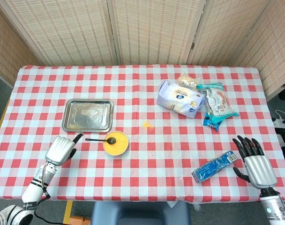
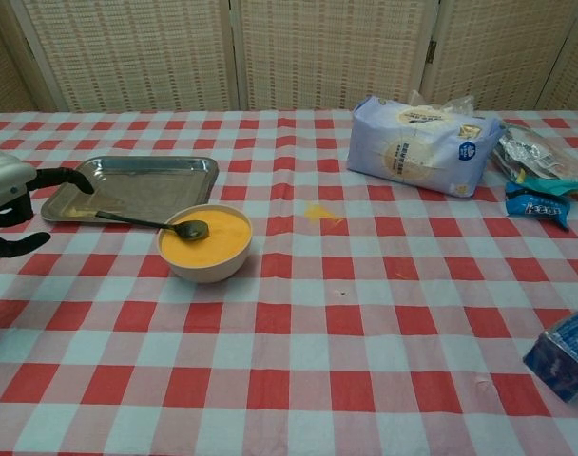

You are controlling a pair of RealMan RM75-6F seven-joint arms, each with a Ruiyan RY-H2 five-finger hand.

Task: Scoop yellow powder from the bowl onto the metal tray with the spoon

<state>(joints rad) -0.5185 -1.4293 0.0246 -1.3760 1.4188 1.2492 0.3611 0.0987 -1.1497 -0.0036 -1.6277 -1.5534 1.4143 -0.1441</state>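
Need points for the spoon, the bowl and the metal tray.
spoon (image 2: pixel 146 223): chest view, middle of the handle.
bowl (image 2: pixel 209 270): chest view, outer front wall.
metal tray (image 1: pixel 87 115): head view, bare floor.

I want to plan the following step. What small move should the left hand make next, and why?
Probably move the left hand right to the spoon handle and grip it. The hand is open and apart from the handle, while the spoon rests with its head in the bowl. No clear heap of powder shows on the tray.
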